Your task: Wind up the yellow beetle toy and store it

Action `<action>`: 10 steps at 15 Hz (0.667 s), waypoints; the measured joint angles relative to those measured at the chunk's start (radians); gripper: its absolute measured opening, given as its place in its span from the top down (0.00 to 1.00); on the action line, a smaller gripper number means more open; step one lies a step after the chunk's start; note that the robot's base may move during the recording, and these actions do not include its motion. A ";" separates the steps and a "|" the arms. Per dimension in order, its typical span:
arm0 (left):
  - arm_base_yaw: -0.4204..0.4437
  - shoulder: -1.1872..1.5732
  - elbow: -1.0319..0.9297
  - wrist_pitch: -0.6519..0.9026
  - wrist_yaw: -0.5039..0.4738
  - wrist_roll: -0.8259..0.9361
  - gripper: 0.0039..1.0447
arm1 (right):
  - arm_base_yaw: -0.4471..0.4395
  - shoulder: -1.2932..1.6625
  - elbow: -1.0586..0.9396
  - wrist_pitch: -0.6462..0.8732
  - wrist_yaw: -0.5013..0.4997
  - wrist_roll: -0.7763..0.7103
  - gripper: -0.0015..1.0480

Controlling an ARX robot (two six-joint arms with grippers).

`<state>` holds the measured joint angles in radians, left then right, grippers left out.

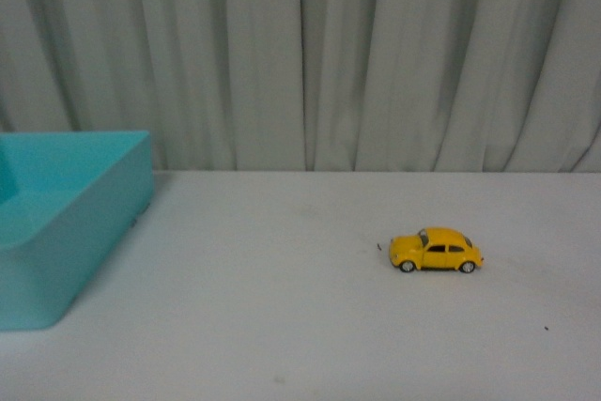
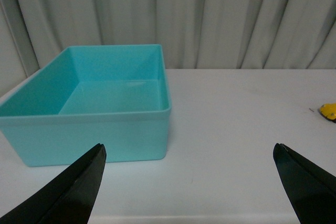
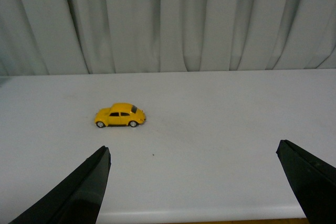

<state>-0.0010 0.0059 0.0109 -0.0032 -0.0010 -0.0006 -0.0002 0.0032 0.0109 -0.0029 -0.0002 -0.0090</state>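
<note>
The yellow beetle toy (image 1: 436, 251) stands on its wheels on the white table, right of centre in the front view. It also shows in the right wrist view (image 3: 120, 115), well ahead of my right gripper (image 3: 193, 153), which is open and empty. A sliver of the toy (image 2: 329, 111) shows at the edge of the left wrist view. My left gripper (image 2: 190, 150) is open and empty, near the table's front edge, in front of the turquoise bin (image 2: 131, 135). Neither arm shows in the front view.
The turquoise open bin (image 1: 94, 213) stands at the table's left side and holds nothing that I can see. A pleated pale curtain (image 1: 376, 53) hangs behind the table. The table's front edge (image 3: 210, 214) lies just below the right gripper.
</note>
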 joint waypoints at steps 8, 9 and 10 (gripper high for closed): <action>0.000 0.000 0.000 0.000 0.001 0.001 0.06 | 0.000 0.000 0.000 0.000 0.001 0.002 0.06; 0.000 0.000 0.000 0.000 0.001 0.001 0.06 | 0.000 0.000 0.000 0.000 0.001 0.001 0.06; 0.000 0.000 0.000 0.000 0.001 0.001 0.06 | 0.000 0.000 0.000 0.000 0.001 0.001 0.06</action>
<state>-0.0010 0.0059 0.0109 -0.0032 -0.0002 0.0006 -0.0002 0.0036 0.0109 -0.0032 0.0006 -0.0078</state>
